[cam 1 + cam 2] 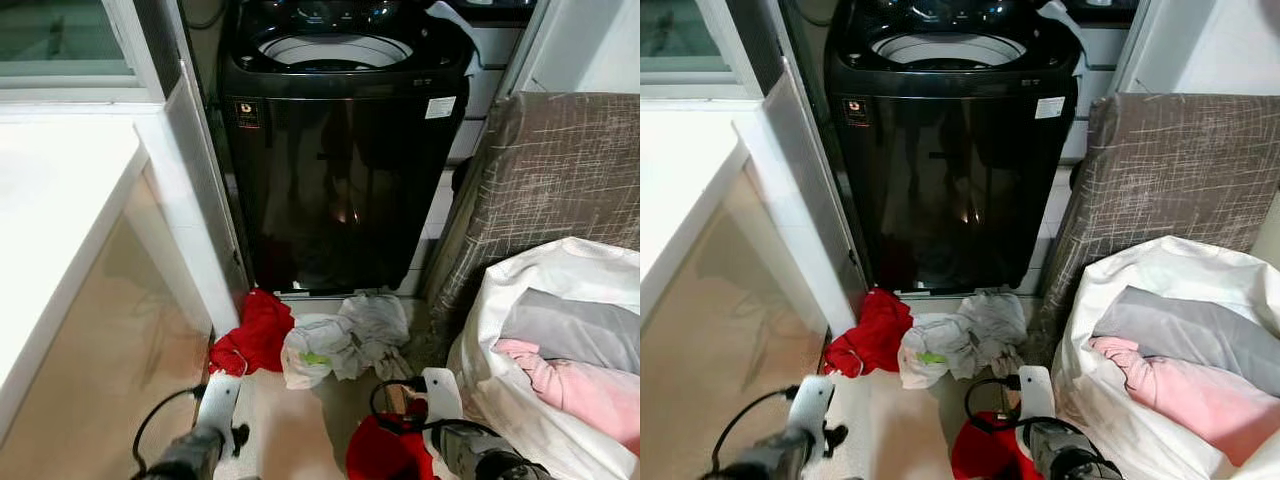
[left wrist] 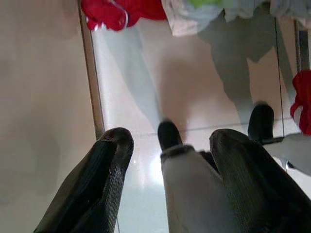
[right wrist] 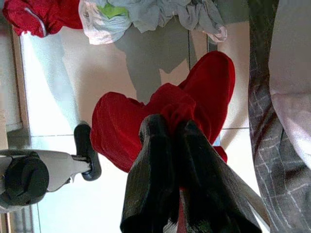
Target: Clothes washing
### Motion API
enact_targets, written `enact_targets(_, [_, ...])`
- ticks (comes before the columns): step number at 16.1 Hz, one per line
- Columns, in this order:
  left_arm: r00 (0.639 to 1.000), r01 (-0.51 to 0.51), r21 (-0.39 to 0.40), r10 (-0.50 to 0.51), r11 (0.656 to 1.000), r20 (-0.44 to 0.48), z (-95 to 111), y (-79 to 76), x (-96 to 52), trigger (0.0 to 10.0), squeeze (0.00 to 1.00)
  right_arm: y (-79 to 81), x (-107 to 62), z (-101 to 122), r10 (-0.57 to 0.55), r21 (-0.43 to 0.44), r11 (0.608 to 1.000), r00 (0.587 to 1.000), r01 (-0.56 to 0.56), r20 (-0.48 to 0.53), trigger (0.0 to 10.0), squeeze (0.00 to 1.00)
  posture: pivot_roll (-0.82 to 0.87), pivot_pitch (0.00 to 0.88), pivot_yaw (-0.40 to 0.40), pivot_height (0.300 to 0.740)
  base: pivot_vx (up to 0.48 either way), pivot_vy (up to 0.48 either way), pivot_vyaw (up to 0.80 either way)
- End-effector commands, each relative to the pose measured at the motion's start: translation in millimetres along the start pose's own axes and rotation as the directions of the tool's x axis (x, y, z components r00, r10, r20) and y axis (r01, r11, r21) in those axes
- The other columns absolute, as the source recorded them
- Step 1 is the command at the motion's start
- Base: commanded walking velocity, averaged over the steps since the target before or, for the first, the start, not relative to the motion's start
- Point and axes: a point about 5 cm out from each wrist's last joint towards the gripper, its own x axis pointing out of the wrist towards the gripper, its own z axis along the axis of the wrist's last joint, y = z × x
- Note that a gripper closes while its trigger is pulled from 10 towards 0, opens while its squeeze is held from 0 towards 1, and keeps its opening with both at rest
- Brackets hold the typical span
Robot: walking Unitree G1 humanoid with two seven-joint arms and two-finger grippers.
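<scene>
Right gripper (image 3: pixel 167 131) clamps red garment (image 3: pixel 165 111) before black washing machine (image 1: pixel 340 150)

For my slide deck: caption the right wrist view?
Right end effector shut on red cloth above tiled floor, laundry heap ahead.

washing machine (image 1: pixel 345 170): glossy black cabinet; pale grey-white drum rim at top; small white label and small red-and-white label on the front
red garment held by right gripper (image 3: pixel 165 121): solid bright red
right gripper (image 3: pixel 167 141): black fingers
left gripper (image 2: pixel 167 141): black fingers, grey-white arm housing
floor garment by machine (image 1: pixel 258 335): red
crumpled pile (image 1: pixel 345 335): white and pale grey, one lime-green patch
bag (image 1: pixel 520 290): white
clothes in bag (image 1: pixel 575 375): grey over pink
leaning panel (image 1: pixel 560 170): brown-grey, scratchy pale crosshatch lines
counter (image 1: pixel 50 210): white top, beige side
floor (image 2: pixel 194 102): cream tile, dark joints
</scene>
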Motion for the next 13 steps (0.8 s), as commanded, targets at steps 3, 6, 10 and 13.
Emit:
enact_targets(3, [1.0,-0.017,0.023,0.017,1.0,0.026,10,4.8,-0.3,10.0,0.0,3.6,0.3,11,-0.002,-0.009,1.0,0.999,0.003,0.038,0.0,0.0,0.0,0.0,-0.011,0.74,0.0,0.0,0.0])
enact_targets(6, [0.999,-0.021,-0.011,0.021,1.0,0.046,18,5.9,-0.4,10.0,0.0,4.0,0.3,14,-0.003,-0.005,1.0,0.999,0.003,0.046,0.0,0.0,0.01,0.0,-0.028,0.74,0.0,0.0,0.0])
enact_targets(10, [0.999,-0.023,-0.036,0.024,0.999,0.046,22,3.7,-0.1,10.0,0.0,3.2,0.1,16,-0.005,-0.012,1.0,0.999,0.005,0.049,0.0,0.0,0.01,0.0,-0.036,0.74,0.0,0.0,0.0])
enact_targets(13, [0.999,-0.016,-0.035,0.018,0.999,0.051,27,-2.0,0.4,10.0,0.0,2.6,0.0,16,0.003,-0.005,1.0,0.999,-0.003,0.049,0.0,0.0,0.02,0.0,-0.042,0.74,0.0,0.0,0.0])
